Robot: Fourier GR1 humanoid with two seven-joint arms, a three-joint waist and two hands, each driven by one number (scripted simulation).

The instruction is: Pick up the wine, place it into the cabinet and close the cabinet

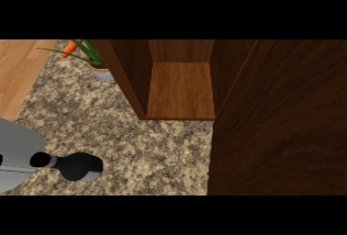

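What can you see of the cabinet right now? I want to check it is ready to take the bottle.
The cabinet is dark brown wood with visible grain. It stands on the speckled stone counter, its front open toward the camera. Inside, a lighter brown shelf floor shows between two side walls, and nothing can be seen on it. Its door is swung wide open and fills the right side of the view. A potted plant stands beside its left wall; whether they touch cannot be told.
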